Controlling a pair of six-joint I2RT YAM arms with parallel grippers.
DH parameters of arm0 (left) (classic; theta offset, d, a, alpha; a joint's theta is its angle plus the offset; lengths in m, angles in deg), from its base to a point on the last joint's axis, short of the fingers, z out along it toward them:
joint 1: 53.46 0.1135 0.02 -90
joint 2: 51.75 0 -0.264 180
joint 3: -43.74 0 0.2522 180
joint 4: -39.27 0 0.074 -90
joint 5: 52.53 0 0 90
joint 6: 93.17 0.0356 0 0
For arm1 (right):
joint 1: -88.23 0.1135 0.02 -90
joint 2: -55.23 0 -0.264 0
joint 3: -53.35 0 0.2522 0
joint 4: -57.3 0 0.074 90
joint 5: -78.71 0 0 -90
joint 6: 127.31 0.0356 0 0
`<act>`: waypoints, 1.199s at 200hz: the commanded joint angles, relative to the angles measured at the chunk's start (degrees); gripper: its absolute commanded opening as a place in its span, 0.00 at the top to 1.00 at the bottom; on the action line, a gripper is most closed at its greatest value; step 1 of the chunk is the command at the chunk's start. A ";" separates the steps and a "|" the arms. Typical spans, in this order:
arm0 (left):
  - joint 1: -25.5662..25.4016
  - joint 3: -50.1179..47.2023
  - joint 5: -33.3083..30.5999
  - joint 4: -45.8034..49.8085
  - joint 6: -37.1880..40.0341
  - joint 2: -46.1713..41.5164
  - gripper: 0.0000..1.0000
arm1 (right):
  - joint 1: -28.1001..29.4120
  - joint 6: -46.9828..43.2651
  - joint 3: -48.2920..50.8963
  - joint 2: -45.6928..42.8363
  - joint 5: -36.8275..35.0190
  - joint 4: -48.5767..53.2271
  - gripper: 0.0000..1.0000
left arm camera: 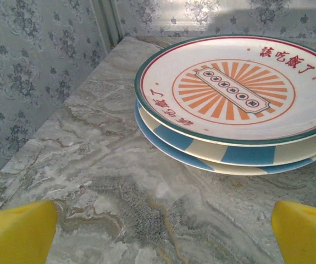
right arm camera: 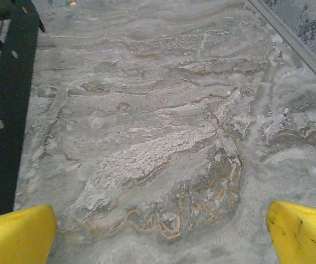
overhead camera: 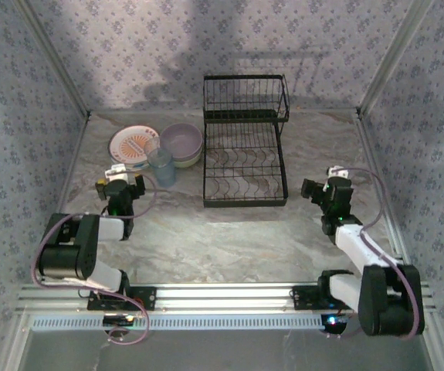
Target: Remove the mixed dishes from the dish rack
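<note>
- Floral-papered walls (overhead camera: 129,46) close in a grey marbled desk (overhead camera: 229,232) on three sides.
- The black wire dish rack (overhead camera: 245,154) stands at the middle rear of the desk, with its raised basket part toward the back wall.
- Left of the rack, well apart from it, a cream plate with an orange sunburst centre (overhead camera: 133,144) tops a stack of plates.
- In the left wrist view the cream plate has a green rim and red characters, and it lies on a blue-and-white striped plate (left arm camera: 240,154).
- A lavender bowl (overhead camera: 181,141) sits just right of the plates, nested in a pale yellow-green bowl (overhead camera: 187,162).
- A translucent blue cup (overhead camera: 160,166) stands upright in front of the bowls, beside the plate stack.
- The left claw (overhead camera: 121,181) sits near the plates and points at them, just left of the cup.
- Its yellow fingers (left arm camera: 15,234) are spread wide with nothing between them.
- The right claw (overhead camera: 323,184) sits low over the desk to the right of the rack, whose dark edge runs down the left of its wrist view.
- Its jaws also stand fully apart, holding nothing.
</note>
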 commanded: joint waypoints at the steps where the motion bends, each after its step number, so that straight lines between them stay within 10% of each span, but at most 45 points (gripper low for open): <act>1: 0.89 1.76 3.03 2.62 -0.56 0.20 0.01 | -0.36 -1.06 0.78 3.68 -2.41 -10.07 0.00; 108: 1.43 2.27 3.68 1.79 -0.50 1.28 0.01 | -1.14 -9.95 3.47 24.73 0.10 -39.80 0.00; 240: 2.67 3.17 6.50 3.71 -1.08 1.28 0.01 | -1.58 -9.17 1.41 23.99 4.70 -34.57 0.00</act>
